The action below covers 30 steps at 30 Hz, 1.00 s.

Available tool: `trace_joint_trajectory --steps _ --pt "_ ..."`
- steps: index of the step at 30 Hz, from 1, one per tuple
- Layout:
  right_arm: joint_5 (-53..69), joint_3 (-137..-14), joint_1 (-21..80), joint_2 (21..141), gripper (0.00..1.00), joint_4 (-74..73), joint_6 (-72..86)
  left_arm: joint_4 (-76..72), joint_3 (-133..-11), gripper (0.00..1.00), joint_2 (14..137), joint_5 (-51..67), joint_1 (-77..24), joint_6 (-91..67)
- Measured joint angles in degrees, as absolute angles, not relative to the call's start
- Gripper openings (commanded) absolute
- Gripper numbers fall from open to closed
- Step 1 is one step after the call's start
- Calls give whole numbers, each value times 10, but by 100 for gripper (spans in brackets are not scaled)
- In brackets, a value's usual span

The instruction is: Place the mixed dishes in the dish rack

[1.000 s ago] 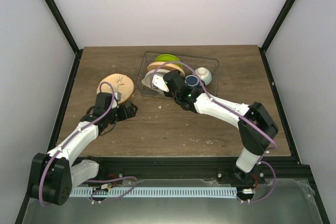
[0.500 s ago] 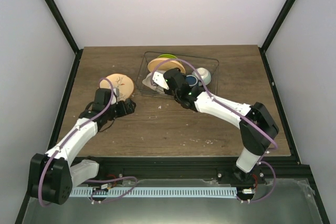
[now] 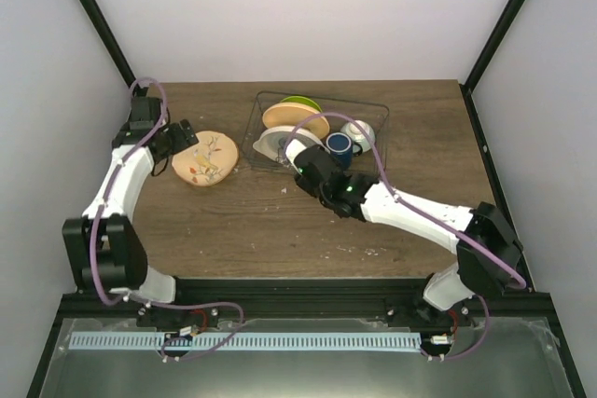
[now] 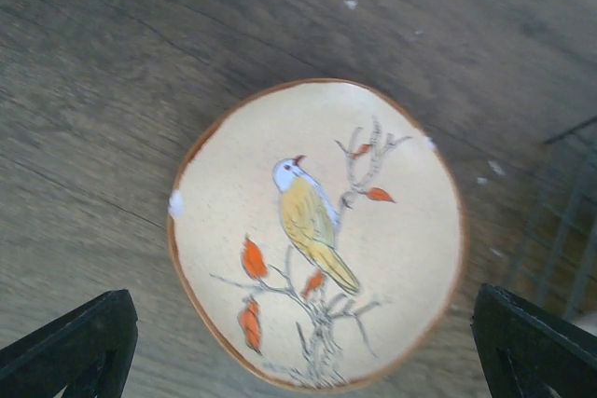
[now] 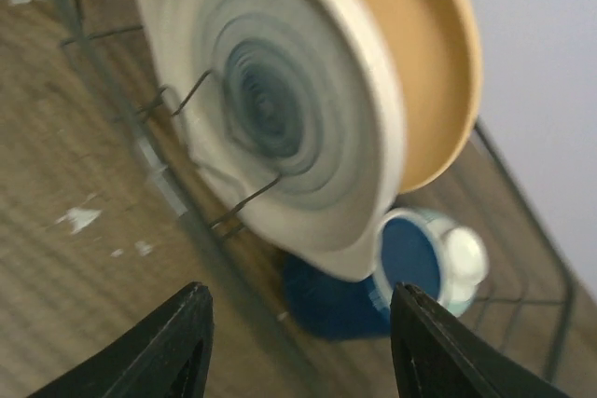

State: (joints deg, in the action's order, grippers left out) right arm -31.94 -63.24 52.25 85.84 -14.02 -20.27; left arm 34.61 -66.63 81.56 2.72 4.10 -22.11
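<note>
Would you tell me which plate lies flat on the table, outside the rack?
The bird-painted plate; the lime-green plate, peach-orange plate and cream plate stand on edge in the dish rack.

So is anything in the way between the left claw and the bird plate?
Nothing visible. The open left gripper hovers over the bird plate, which lies flat on the table, with nothing between them.

The rack [image 3: 381, 118] is sitting at the far middle of the table [image 3: 280, 230]. Three plates are standing on edge in its left half, one behind another: back plate [image 3: 300, 102], middle plate [image 3: 294, 116], front plate [image 3: 275, 144]. Inside the rack too, a mug [image 3: 339, 144] is sitting just right of the front plate, and a bowl [image 3: 359, 130] is sitting right of the mug. A saucer [image 3: 205, 157] is lying flat on the table, left of the rack.
</note>
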Motion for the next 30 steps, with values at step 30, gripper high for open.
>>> trace_joint_trajectory --steps 30 --pt "-295 -516 564 761 53 -265 66 356 -773 82 1140 216 208 -154"
